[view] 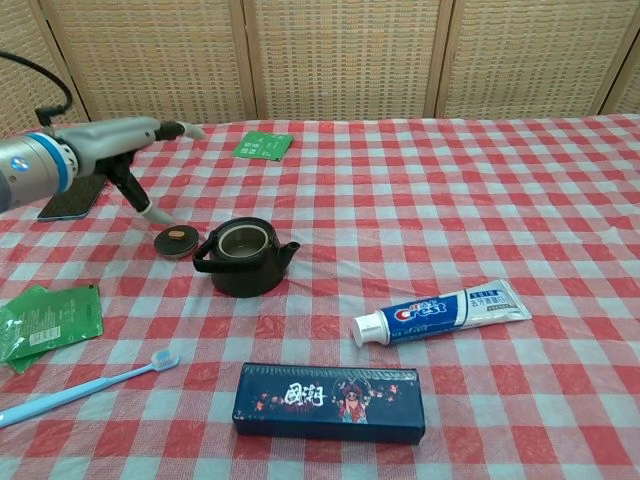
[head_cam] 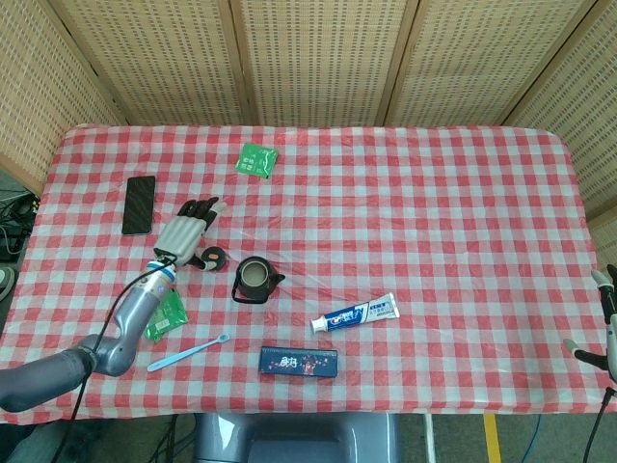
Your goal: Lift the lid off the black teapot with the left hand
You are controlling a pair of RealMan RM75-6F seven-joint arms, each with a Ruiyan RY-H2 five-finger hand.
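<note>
The black teapot (head_cam: pixel 255 278) (view: pixel 243 258) stands on the checked cloth with its top uncovered. Its small round lid (head_cam: pixel 211 258) (view: pixel 178 241) lies flat on the cloth just left of the pot. My left hand (head_cam: pixel 185 232) (view: pixel 140 150) hovers above and behind the lid with its fingers spread, holding nothing; in the chest view the thumb points down toward the lid without gripping it. My right hand (head_cam: pixel 605 323) shows only at the far right edge of the head view, fingers apart, holding nothing.
A black phone (head_cam: pixel 139 204) (view: pixel 75 190) lies behind my left hand. A green packet (head_cam: pixel 256 159) (view: pixel 264 146) sits further back; more green packets (head_cam: pixel 166 316) (view: pixel 45 322), a blue toothbrush (head_cam: pixel 188 352), a toothpaste tube (head_cam: pixel 355 313) and a dark box (head_cam: pixel 298 362) lie in front.
</note>
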